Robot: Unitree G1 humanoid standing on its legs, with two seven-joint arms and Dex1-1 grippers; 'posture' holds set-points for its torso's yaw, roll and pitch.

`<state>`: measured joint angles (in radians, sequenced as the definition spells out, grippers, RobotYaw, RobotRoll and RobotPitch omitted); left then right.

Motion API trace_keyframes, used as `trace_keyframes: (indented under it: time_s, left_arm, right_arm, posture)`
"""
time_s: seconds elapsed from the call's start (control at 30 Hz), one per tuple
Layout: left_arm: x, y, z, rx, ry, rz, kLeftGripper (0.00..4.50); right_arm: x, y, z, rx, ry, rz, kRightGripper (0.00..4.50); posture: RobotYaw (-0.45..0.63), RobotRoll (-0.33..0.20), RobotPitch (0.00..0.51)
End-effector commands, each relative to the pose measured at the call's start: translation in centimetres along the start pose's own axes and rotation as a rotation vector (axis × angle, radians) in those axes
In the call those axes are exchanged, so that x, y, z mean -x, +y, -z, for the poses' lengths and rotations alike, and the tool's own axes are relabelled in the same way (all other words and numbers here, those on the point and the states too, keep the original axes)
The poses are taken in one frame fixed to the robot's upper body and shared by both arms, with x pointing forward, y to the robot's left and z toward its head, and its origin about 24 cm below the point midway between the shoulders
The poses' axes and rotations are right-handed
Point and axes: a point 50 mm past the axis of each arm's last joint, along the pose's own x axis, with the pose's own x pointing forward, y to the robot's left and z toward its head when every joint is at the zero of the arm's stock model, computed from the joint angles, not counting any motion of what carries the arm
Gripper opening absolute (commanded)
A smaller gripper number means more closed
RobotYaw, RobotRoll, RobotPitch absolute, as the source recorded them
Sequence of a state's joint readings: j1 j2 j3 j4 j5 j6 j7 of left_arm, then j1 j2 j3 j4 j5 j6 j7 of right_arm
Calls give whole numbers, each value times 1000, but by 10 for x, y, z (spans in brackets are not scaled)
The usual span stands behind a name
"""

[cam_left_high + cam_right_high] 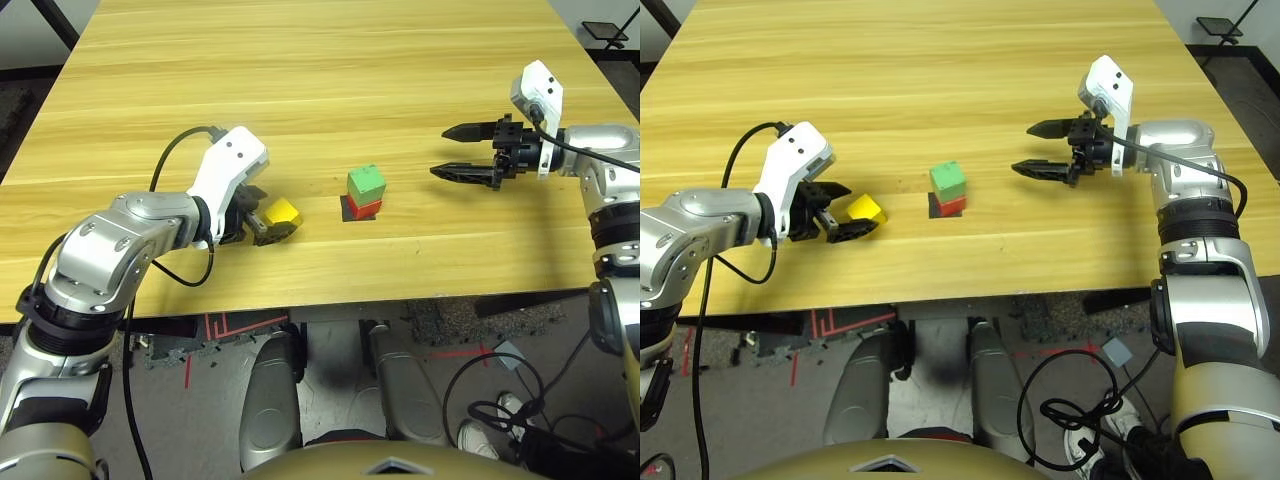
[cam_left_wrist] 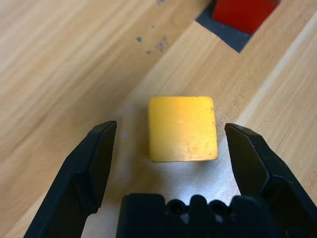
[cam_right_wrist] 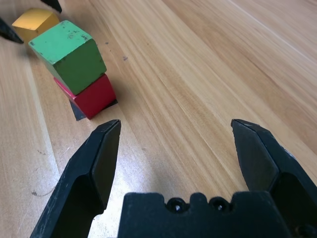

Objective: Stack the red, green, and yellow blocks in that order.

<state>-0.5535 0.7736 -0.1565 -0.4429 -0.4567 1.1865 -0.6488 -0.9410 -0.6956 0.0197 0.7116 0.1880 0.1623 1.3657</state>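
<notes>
Left gripper [image 2: 168,148] apart around yellow block [image 2: 182,128] | centre, close squarely | right gripper [image 3: 173,148] apart, idle

Bright even overhead light, soft shadows, sharp.

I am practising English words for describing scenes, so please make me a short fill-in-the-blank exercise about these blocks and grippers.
1. The green block sits on top of the ____ block.
2. The left gripper is open with the ____ block between its fingers.
3. The right gripper is open and holds ____.
4. Under the red block lies a flat ____ patch.

Missing words: red; yellow; nothing; black
</notes>
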Motion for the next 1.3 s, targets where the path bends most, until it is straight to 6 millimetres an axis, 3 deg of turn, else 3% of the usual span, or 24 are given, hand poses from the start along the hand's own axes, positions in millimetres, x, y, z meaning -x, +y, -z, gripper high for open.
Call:
trace_keyframes:
  time_s: [0.03,0.2,0.4,0.67,0.9,1.3]
  left_arm:
    - [-5,-5,4,4,10,16,3857]
    - [-6,-6,-9,-8,-32,14,2003]
    - [7,0,-32,-76,-27,25,1968]
    - [22,-2,-86,-153,-68,99,1968]
    - [11,-16,-109,-183,-80,181,1968]
    - [-16,-27,-125,-242,-112,250,1968]
  right_arm:
    - [2,-1,-1,-2,-8,7,4500]
    - [2,-1,0,-4,-9,6,4500]
    - [2,0,2,-9,-8,8,4500]
    - [-2,6,12,-31,-7,-5,4500]
    - [-3,12,19,-44,-16,-4,4500]
    - [4,21,23,-64,-9,14,4500]
  posture:
    - [138,19,215]
    - [139,20,216]
    - [148,34,214]
    - [145,73,208]
    - [121,85,201]
    - [53,78,201]
